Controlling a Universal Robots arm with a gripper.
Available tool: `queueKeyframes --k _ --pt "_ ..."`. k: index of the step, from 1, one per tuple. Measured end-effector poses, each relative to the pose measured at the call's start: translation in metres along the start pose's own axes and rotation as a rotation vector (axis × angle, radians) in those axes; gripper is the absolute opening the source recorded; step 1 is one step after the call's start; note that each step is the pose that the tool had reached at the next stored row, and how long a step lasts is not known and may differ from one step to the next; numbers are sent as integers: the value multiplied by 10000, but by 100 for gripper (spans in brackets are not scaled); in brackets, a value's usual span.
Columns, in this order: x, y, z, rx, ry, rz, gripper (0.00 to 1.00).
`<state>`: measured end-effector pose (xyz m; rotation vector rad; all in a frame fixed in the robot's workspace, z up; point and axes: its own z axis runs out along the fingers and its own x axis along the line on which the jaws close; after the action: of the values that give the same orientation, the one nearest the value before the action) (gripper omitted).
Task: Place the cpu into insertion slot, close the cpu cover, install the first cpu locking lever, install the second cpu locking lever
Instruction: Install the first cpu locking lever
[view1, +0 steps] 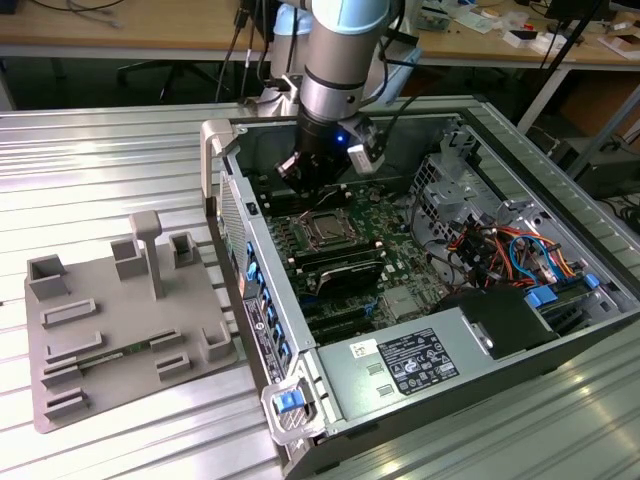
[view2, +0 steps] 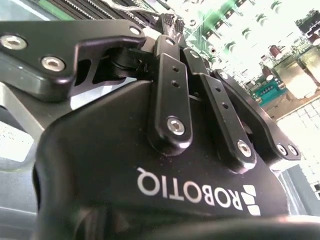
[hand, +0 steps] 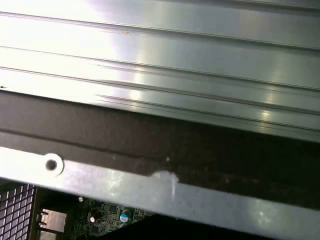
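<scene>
Exterior view first: the ribbed silver metal table (view1: 120, 160) carries an open grey computer case (view1: 560, 180) lying on its side, with a flat grey plastic fixture tray (view1: 110, 330) beside it toward the exterior view's left. Inside the case lies the green motherboard (view1: 375, 225), and above it hangs the silver and pale blue robot arm (view1: 340, 60), its black gripper (view1: 312, 170) lowered into the case near the far wall.

Just below the gripper sits the insertion slot (view1: 325, 228), a small square socket with a silver metal rim. Something silvery fills its middle, which may be the cpu already seated, though I cannot tell, nor whether the cover plate lies down over it.

Second wrist view shows the gripper's black linkage bars drawn in close together, so the jaws look narrow; whether they pinch anything I cannot tell.

My worry is the tight space. The gripper hangs close to the case wall and the socket, so a slight sideways drift could knock the rim, scrape neighbouring board parts, or press a chip down crooked.
</scene>
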<state>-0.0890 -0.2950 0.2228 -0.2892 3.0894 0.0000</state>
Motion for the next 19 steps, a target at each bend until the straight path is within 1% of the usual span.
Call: queueKeyframes --k 1,2,3,5,7,8,12,15,19 --pt "-1 4 5 -7 -1 -181 11" --pt "-6 4 14 -6 2 -205 11" --pt "-40 -1 44 -9 8 -204 11" --pt "-57 -4 52 -8 11 -205 11" --pt "-90 -10 63 -11 20 -204 11" --pt "-117 -16 70 -12 30 -204 11" --pt "-179 -27 94 -16 52 -204 11" --pt "-215 -35 119 -19 65 -204 11" --pt "-246 -41 143 -20 72 -204 11"
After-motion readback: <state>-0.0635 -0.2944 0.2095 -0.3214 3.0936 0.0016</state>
